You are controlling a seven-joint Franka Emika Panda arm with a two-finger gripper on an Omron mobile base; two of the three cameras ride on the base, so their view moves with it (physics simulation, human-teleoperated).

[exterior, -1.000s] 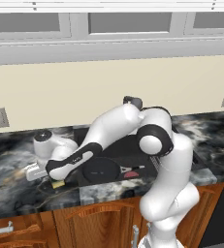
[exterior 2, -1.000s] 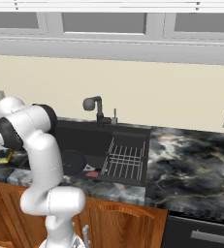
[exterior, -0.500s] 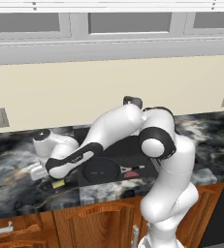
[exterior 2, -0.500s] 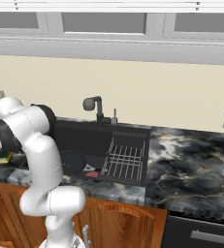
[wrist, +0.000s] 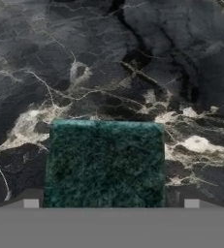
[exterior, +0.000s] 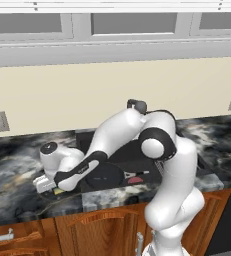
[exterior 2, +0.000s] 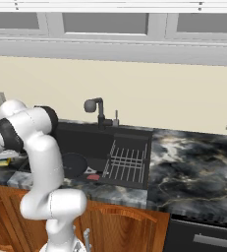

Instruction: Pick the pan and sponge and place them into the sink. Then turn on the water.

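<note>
The pan [exterior: 104, 175] already lies in the sink [exterior 2: 129, 135]; the sponge [wrist: 106, 162] on the desk [wrist: 133, 58] is the step in hand. The tool [exterior: 47, 184] hangs spread wide, apparently straddling it, and next should descend and clench.

Sponge [wrist: 106, 164]: dark green scrub top, coarse and fibrous, matt; yellow foam edge shows at far left of the right base view. Counter [wrist: 108, 58]: polished dark marble, pale veins, slight sheen. Sink [exterior 2: 85, 142]: matt black basin. Pan [exterior: 104, 176]: flat black, dull finish. Dish rack [exterior 2: 127, 162]: thin pale wire, metallic. Cabinets [exterior: 107, 232]: brown wood, smooth, lightly glossy. Arm [exterior: 167, 200]: glossy white plastic shell.
</note>
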